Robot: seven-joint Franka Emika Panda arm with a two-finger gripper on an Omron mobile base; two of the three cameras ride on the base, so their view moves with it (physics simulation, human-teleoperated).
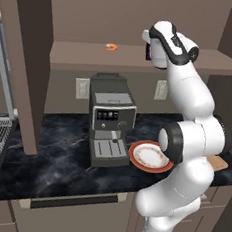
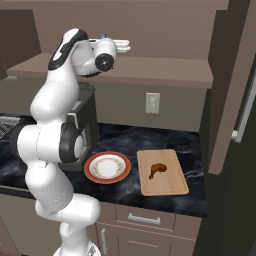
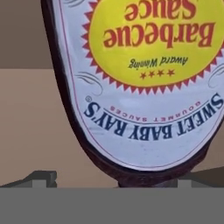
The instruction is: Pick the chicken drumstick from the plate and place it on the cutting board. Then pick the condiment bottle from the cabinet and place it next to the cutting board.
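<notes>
The condiment bottle (image 3: 144, 87) looms close in the hand view, a dark bottle with a yellow-and-white barbecue sauce label that reads upside down. It stands on the cabinet shelf (image 1: 88, 56), and its blue cap (image 2: 103, 36) peeks over the hand. My gripper (image 3: 118, 179) is open, with one fingertip on each side of the bottle's neck. The chicken drumstick (image 2: 158, 169) lies on the cutting board (image 2: 167, 186). To the left of the board, the plate (image 2: 90, 172) holds nothing.
A coffee machine (image 1: 109, 120) stands on the dark marble counter (image 1: 53, 167), just left of the plate (image 1: 134, 159). A small orange ring-shaped item (image 1: 111, 47) sits further left on the shelf. A wall outlet (image 2: 152, 102) is behind the counter, and tall side panels flank it.
</notes>
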